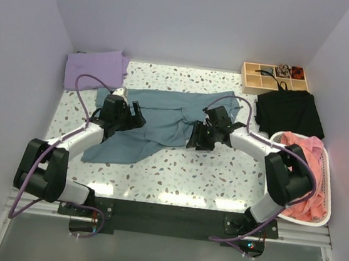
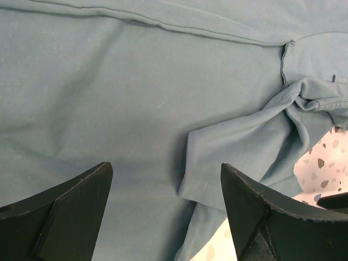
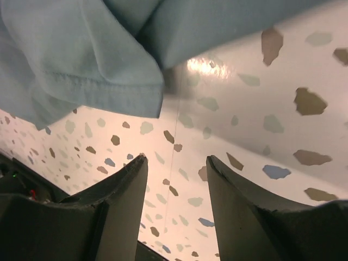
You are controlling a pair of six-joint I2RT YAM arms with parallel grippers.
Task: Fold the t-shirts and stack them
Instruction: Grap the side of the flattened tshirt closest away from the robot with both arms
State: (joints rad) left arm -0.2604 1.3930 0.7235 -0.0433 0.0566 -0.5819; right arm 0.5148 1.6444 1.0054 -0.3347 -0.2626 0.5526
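Step in hand: judged to be spreading the slate-blue t-shirt point(image 1: 163, 120) flat before its first fold; no fold is made yet.
Slate-blue t-shirt: lies crumpled and slanted across the middle of the table point(image 1: 176, 175), between the two arms.
Left gripper point(image 2: 166, 201): released, jaws wide apart and empty, over the shirt body beside a sleeve point(image 2: 217, 163) flopped onto it. Whether the tips touch the cloth cannot be told.
Right gripper point(image 3: 176, 179): released, nothing between the jaws, over bare tabletop just beside a hemmed edge point(image 3: 109, 92) of the shirt.
Lavender t-shirt point(image 1: 96, 68): folded in the far left corner, well apart from the work.
Salmon-pink t-shirts point(image 1: 305, 177): heaped in a white basket point(image 1: 330, 162) at the right edge, beside the right arm.
Risk, left: closing here would likely pinch sleeve and body together, because the layers overlap; the sleeve would then stay tucked under.
Risk, right: closing here may catch nothing, since the jaws stand off the cloth; going lower may scrape the hard top.
Risk, general: pulling from one side alone could drag the whole shirt, as the top looks smooth.
Surface: white terrazzo-style top with grey, blue and brown flecks, glossy, showing a lamp glare.
Room: plain pale walls close in three sides.
Other items: a black garment point(image 1: 290, 112) and a wooden compartment tray point(image 1: 258, 83) at the far right.
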